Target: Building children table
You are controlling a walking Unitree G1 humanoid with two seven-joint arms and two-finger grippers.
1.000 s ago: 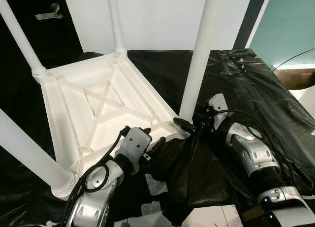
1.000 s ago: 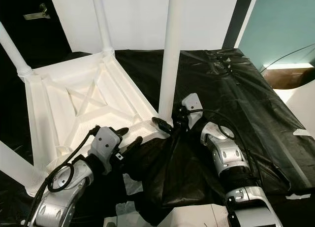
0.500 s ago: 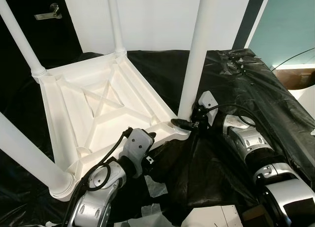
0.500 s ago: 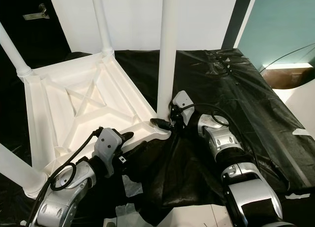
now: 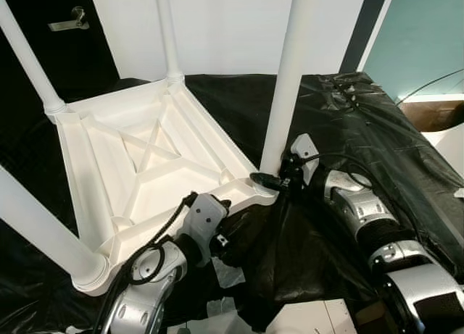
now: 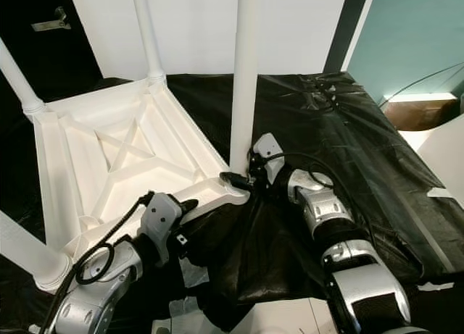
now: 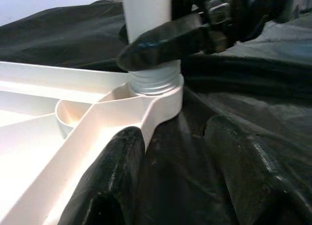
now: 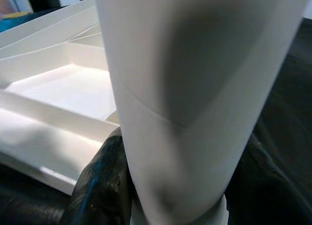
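Note:
A white children's table (image 5: pixel 145 160) lies upside down on a black plastic sheet (image 5: pixel 377 138), its round legs pointing up. At the near right corner, my right gripper (image 5: pixel 270 179) is shut on the base of the table leg (image 5: pixel 286 80), just above its threaded socket (image 7: pixel 156 83). The right wrist view shows the leg (image 8: pixel 185 88) held between both black fingers (image 8: pixel 97 186). My left gripper (image 5: pixel 230 216) is open at the table's near rim. One finger (image 7: pixel 112 176) rests against the rim and the other (image 7: pixel 248 171) lies on the sheet.
A black door with a metal handle (image 5: pixel 65 20) stands at the back left, beside a white wall. A teal wall and a brown object (image 5: pixel 435 113) with a cable are on the right. White paper (image 5: pixel 319 319) lies at the near edge.
My right forearm has drawn in closer to the table while its gripper stays on the leg's base. The leg stands slightly more upright. My left gripper has barely shifted along the rim.

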